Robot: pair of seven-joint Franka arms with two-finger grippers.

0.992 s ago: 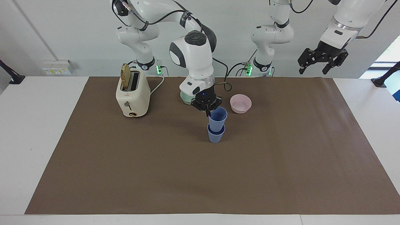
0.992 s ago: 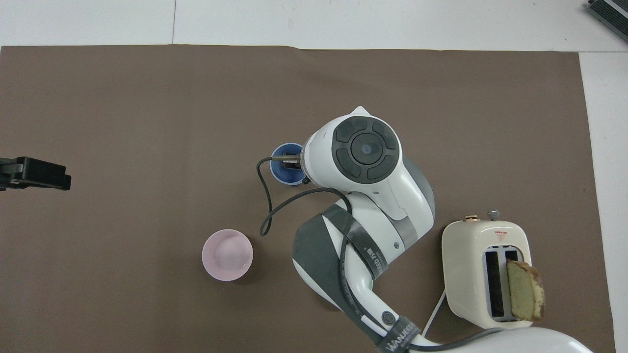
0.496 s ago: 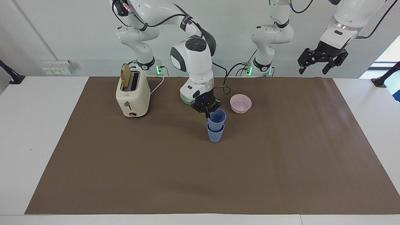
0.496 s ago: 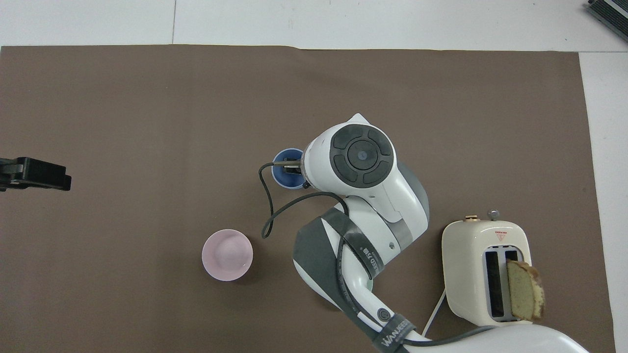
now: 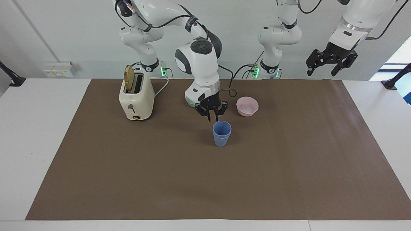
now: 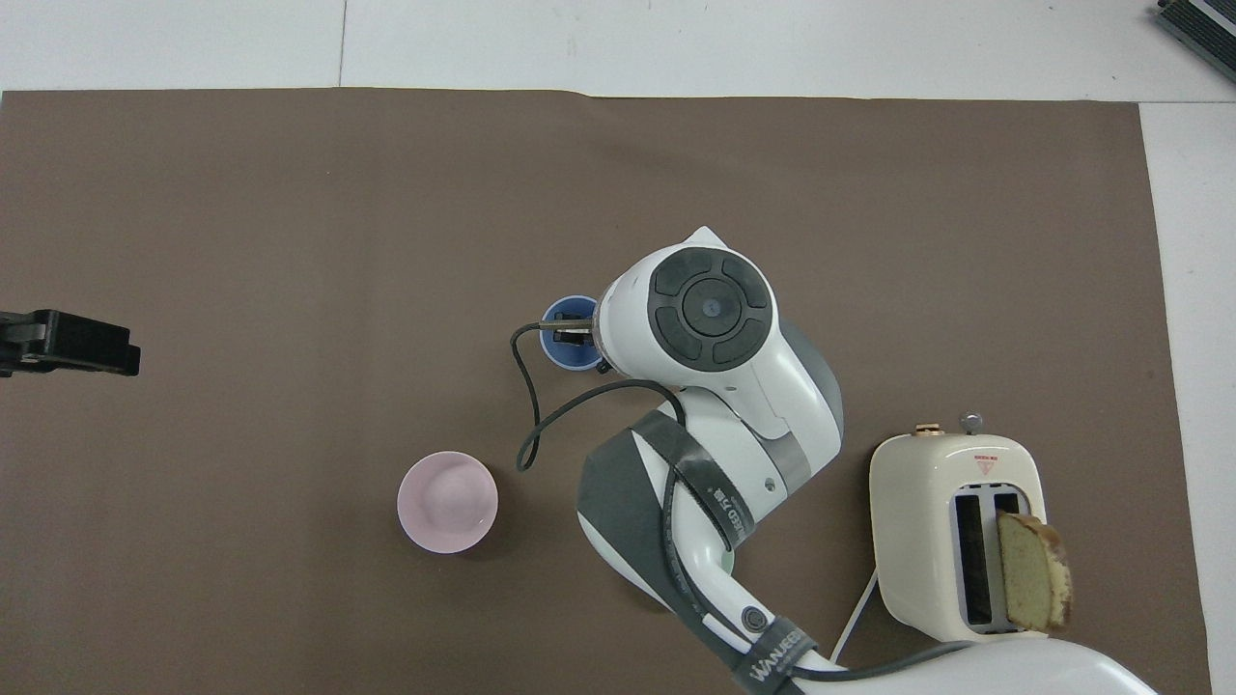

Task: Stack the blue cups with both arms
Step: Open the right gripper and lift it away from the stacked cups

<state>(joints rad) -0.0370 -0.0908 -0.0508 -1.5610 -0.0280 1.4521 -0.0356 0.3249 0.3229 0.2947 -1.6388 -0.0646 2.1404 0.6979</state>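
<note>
Stood upright near the middle of the table (image 5: 289,179), mouths up and long axis vertical: the blue cups (image 5: 221,133), one nested inside the other so that only a band of the inner rim showed above the outer cup in the facing view. Sat on the brown mat (image 5: 160,179), farther from the robots than the pale pink bowl (image 5: 247,106) and the pale green bowl (image 5: 191,102), the latter mostly hidden by the right arm's wrist. Hovered just above the stack's open mouth and clear of the rim: the right gripper (image 5: 211,113), pointing straight down, its jaws spread apart and holding nothing. Seen from overhead, covered part of the cups' mouth (image 6: 570,333), with one black finger (image 6: 572,331) lying across the blue opening. Waited high over the left arm's end of the table, about as far out from the robots as the right gripper: the left gripper (image 5: 330,62), jaws splayed open and empty, showing in the overhead view only as a dark block (image 6: 68,342) at the frame's edge. Stood toward the right arm's end of the table: a cream toaster (image 5: 136,98), with a slice of bread (image 5: 128,78) sticking up out of one slot.
</note>
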